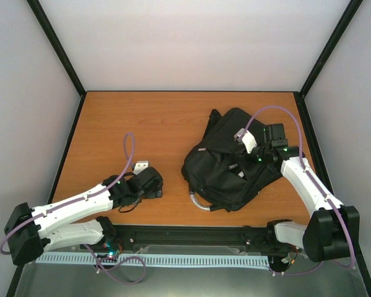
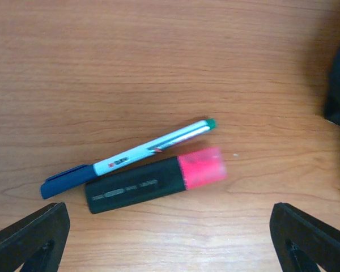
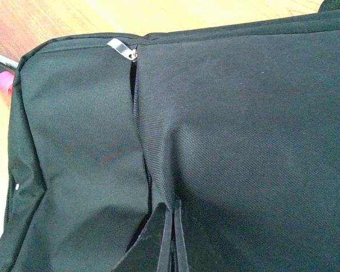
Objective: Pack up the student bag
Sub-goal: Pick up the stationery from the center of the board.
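Fetching stationery: hovering left fingers, spread wide, above pen and pink highlighter on bench. Pinching black backpack by its zip opening with right fingers, clamped. Next: lower, straddle one item, close.

The large black fabric backpack lies flat on the right half of the wooden tabletop. It is set diagonally, and its grey loop handle curls out at the near-left corner. Close up, a silver zip pull sits at the top of a pocket seam, and the zip below it gapes slightly. The woven cloth puckers into a ridge where the right tool pinches it.
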Motion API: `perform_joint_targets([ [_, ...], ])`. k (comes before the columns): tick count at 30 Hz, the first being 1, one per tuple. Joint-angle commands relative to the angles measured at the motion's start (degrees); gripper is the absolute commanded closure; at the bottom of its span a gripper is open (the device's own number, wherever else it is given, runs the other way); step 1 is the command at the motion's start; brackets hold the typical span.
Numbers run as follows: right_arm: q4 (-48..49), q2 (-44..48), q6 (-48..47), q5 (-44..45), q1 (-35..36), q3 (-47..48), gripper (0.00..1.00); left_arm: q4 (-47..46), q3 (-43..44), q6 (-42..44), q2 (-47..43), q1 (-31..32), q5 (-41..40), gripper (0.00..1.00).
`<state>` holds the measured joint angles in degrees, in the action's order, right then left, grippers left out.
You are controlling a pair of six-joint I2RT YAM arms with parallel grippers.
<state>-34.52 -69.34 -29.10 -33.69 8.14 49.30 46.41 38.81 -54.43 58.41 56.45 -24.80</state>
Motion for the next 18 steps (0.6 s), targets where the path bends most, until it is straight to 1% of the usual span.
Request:
perform_joint_targets([
  [1, 1.2, 1.2, -0.5, -0.3, -0.9, -0.3, 0.97, 0.0, -1.3, 1.8, -0.5, -6.2, 6.1, 0.00],
  [5, 1.1, 1.4, -0.5, -0.3, -0.9, -0.3, 0.97, -4.0, -2.3, 6.2, 2.0, -11.3, 11.3, 0.00],
  [8, 1.2, 1.5, -0.6, -0.3, -1.0, -0.3, 0.97, -7.5, -2.6, 8.8, 5.5, -13.6, 14.0, 0.00],
  [13, 1.0, 1.5, -0.6, -0.6, -1.4, -0.3, 0.97, -11.1, -1.9, 10.9, 10.5, -14.2, 16.7, 0.00],
  [18, 0.8, 1.3, -0.8, -1.1, -1.5, -0.1, 0.97, -13.1, -2.7, 12.5, 11.7, -14.2, 19.8, 0.00],
])
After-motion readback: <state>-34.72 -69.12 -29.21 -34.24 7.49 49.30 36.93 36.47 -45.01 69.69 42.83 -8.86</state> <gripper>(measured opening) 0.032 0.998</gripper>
